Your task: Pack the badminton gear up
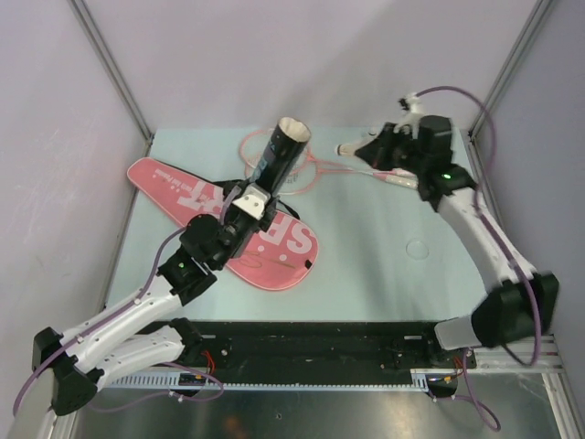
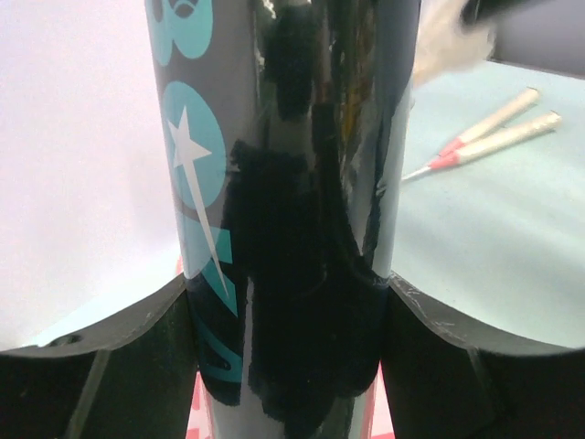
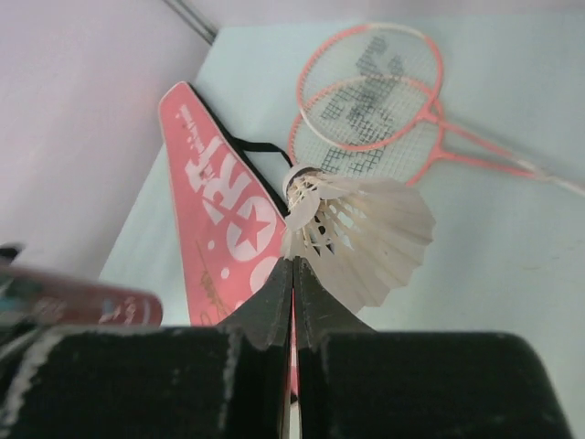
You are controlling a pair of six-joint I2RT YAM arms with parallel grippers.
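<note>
My left gripper [image 1: 249,203] [image 2: 292,366] is shut on the dark tube [image 1: 277,157] [image 2: 292,183], a finger pressed against each side. The tube is raised and tilted, its white-rimmed open end [image 1: 294,131] pointing up and to the back right. My right gripper [image 1: 370,151] [image 3: 293,265] is shut on the feather skirt of a white shuttlecock [image 1: 347,148] [image 3: 361,229], held above the table to the right of the tube's mouth. Two pink rackets [image 1: 315,165] [image 3: 375,101] lie crossed at the back. The pink bag [image 1: 174,187] [image 3: 228,215] lies flat under the left arm.
The racket handles [image 1: 399,179] [image 2: 498,133] lie under the right wrist. Purple walls with metal posts close in the pale table [image 1: 384,265] on three sides. A black rail [image 1: 320,343] runs along the near edge.
</note>
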